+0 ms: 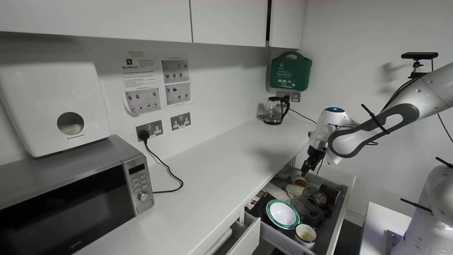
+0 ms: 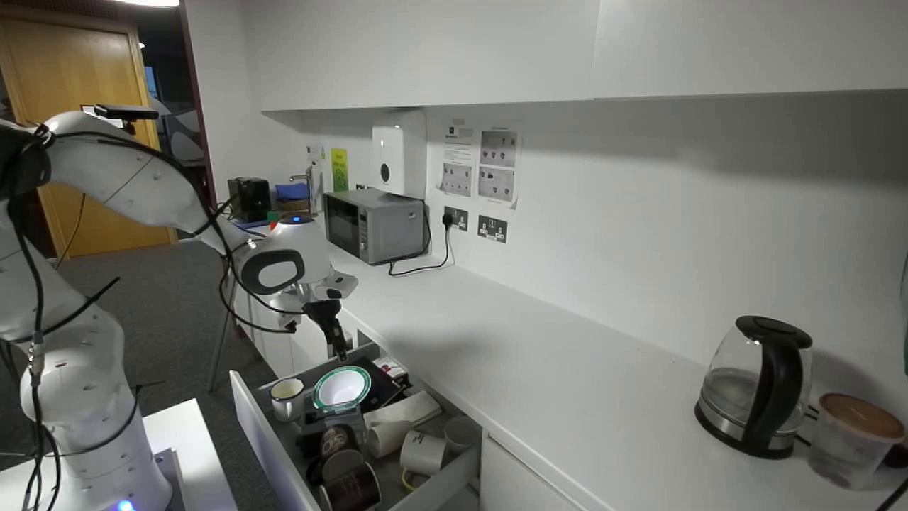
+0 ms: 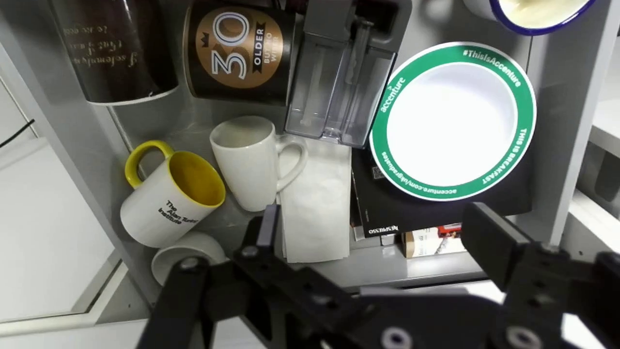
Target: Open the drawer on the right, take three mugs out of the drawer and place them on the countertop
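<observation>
Wrist view: tool point(image 3: 377, 220) spread. Both exterior views: microwave point(image 1: 74, 180), kettle point(image 2: 757, 387) on countertop point(image 1: 216, 170) (walls point(image 2: 638, 234) white).

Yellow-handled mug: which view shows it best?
Wrist view: the yellow-handled mug shows its handle, inside and lettering clearly. Both exterior views show it small, white body and some yellow, no readable lettering.
</observation>
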